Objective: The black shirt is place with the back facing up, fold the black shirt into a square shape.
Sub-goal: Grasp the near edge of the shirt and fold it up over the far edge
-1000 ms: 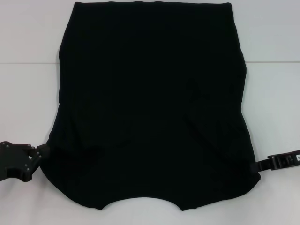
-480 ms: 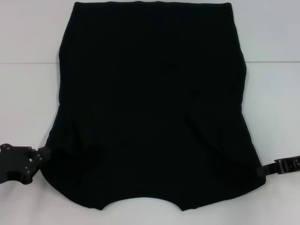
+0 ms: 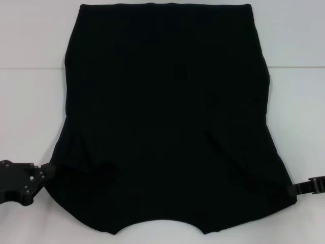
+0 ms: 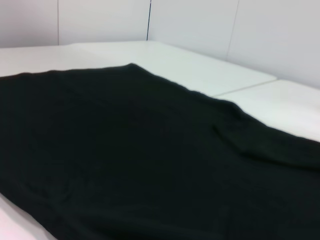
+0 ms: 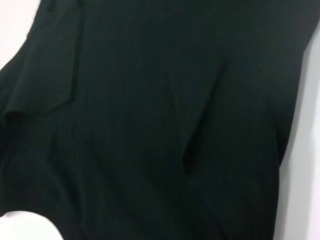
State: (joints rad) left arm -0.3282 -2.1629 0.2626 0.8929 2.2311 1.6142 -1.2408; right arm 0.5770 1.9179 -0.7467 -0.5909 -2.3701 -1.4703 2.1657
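The black shirt [image 3: 167, 117] lies spread flat on the white counter [image 3: 30, 101], plain side up, its straight hem at the far end and the curved neckline at the near edge, right in front of me. My left claw [image 3: 46, 173] sits at the shirt's near left corner, where the sleeve would be, touching the cloth edge; my right claw [image 3: 293, 190] sits at the matching near right corner, also against the edge. Whether either claw is clamped on fabric or merely resting beside it I cannot tell, since the black fingers merge with the black cloth. From my left wrist the shirt [image 4: 150, 160] fills the view as a broad low sheet with a soft ridge across it; from my right wrist the shirt [image 5: 160, 125] shows a few long creases and a folded flap near one corner. I judge this to be the opening of the fold: both sides taken at the shoulder end, nothing folded over yet. Next I would need a sure pinch on both corners, then lift them evenly and draw them towards me, keeping the cloth taut between my arms so that the edges land square without bunching.
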